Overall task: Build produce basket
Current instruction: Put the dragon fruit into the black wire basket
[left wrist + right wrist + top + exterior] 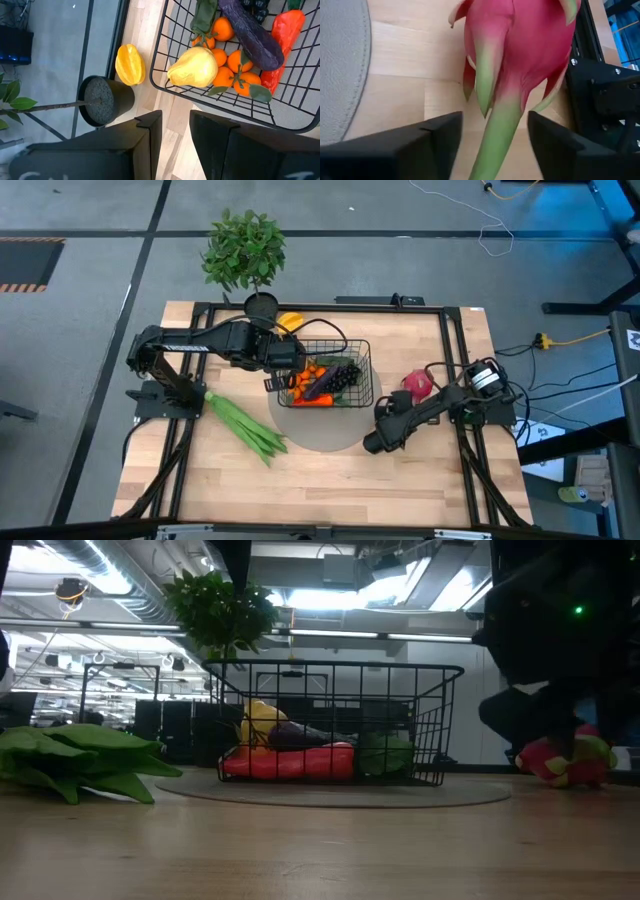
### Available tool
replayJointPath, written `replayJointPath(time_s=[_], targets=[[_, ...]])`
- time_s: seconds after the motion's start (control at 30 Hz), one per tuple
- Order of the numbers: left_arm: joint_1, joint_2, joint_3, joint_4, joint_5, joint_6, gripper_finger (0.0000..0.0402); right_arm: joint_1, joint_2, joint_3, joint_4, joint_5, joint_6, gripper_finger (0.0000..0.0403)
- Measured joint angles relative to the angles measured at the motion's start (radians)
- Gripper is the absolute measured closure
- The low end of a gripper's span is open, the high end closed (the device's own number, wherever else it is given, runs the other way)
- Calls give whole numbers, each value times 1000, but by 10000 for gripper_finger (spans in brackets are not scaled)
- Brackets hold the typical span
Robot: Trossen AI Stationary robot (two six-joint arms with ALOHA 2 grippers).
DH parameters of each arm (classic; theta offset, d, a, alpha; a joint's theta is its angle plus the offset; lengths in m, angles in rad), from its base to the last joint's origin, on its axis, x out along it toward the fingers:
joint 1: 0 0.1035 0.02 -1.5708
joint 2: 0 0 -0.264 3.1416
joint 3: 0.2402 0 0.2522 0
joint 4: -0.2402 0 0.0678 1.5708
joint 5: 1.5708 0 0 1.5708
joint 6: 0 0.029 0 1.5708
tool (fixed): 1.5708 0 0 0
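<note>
The black wire basket (365, 375) stands on a round grey mat (320, 435) and holds a yellow pear (200, 67), oranges (235, 60), a purple eggplant (255, 35), a red piece (285, 35) and dark grapes (345, 375). Long green stalks (245, 425) lie on the table left of the mat. A pink dragon fruit (418, 385) lies on the table right of the basket. My left gripper (176, 135) is open and empty just outside the basket's left side (278, 370). My right gripper (495, 145) is open, its fingers on either side of the dragon fruit's green leaf tip (492, 135).
A yellow star fruit (130, 65) lies on the table beside the black pot (102, 100) of a leafy plant (243, 250) at the far edge. Black frame rails (455, 360) run along the table's sides. The near half of the table (320, 490) is bare wood.
</note>
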Motion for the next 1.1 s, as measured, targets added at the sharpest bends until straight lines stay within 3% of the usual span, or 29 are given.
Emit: replayJointPath(time_s=[0.3,0.53,0.67,0.8,1.1], targets=[[0,0,0,0,0,0,312,2,-2,0,-3,-74,-163,388],[0,0,0,0,0,0,312,28,-15,128,-169,-70,-221,400],[0,0,0,-1,0,0,312,36,-80,165,-167,57,-258,401],[0,0,0,0,0,0,312,31,-138,163,-164,104,-226,402],[0,0,0,-1,0,0,312,34,-199,150,-157,59,-232,403]])
